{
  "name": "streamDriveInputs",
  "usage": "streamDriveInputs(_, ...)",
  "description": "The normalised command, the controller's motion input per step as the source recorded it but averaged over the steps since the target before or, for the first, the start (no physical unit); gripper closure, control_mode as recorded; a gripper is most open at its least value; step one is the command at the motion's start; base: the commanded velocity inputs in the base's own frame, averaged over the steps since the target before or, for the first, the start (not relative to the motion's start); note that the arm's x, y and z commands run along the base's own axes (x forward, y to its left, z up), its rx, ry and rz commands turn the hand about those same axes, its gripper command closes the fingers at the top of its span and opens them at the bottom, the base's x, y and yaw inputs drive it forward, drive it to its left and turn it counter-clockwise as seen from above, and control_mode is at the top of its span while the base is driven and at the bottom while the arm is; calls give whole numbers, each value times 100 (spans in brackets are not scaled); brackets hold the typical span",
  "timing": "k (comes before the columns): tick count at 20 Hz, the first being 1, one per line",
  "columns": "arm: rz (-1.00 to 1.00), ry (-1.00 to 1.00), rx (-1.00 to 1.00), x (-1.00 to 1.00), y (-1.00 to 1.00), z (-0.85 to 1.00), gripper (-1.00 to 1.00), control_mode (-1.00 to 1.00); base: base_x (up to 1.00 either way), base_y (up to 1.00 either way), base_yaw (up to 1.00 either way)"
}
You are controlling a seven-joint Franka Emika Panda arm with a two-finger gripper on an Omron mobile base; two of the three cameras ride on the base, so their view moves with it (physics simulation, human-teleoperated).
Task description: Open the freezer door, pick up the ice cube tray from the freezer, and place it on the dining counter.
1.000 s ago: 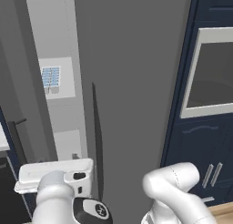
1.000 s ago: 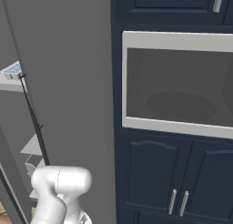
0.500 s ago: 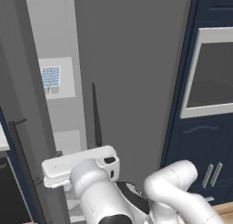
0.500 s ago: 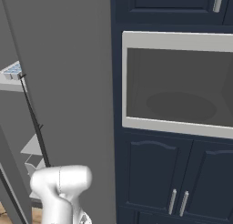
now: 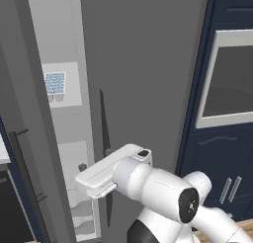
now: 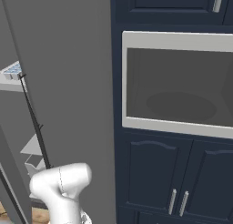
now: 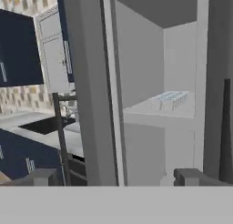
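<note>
The freezer door (image 5: 20, 89) stands swung open at the left, its black bar handle (image 5: 27, 182) facing out. Inside the freezer (image 5: 69, 49) the white ice cube tray (image 5: 55, 84) with pale blue cubes lies on a light grey shelf; it also shows at the far left in the right base view as the tray (image 6: 12, 72). In the hand view the tray (image 7: 169, 100) lies ahead, up and to the right, beyond the door's edge (image 7: 86, 91). My gripper (image 7: 118, 177) is open and empty, well short of the shelf. My hand (image 5: 113, 170) hovers low before the opening. The dining counter is out of view.
The wider grey door (image 5: 148, 79) with its own black handle (image 5: 104, 148) stays closed just right of the opening. Navy cabinets and a built-in oven (image 6: 177, 82) fill the right. A white worktop with a sink (image 7: 41, 127) lies left of the open door.
My hand has swung up and to the right, from low at the left to in front of the freezer opening. The gripper stays open; door and tray have not moved.
</note>
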Motion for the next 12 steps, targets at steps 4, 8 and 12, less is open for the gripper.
streamDriveInputs(4, 29, 0, 0, 6, -16, 6, -100, -100, 0, 0, 0)
streamDriveInputs(8, 28, 0, 1, 1, -9, 1, -100, -100, 0, 0, 0)
streamDriveInputs(12, 27, 0, 0, 4, -3, 0, -100, -100, 0, 0, 0)
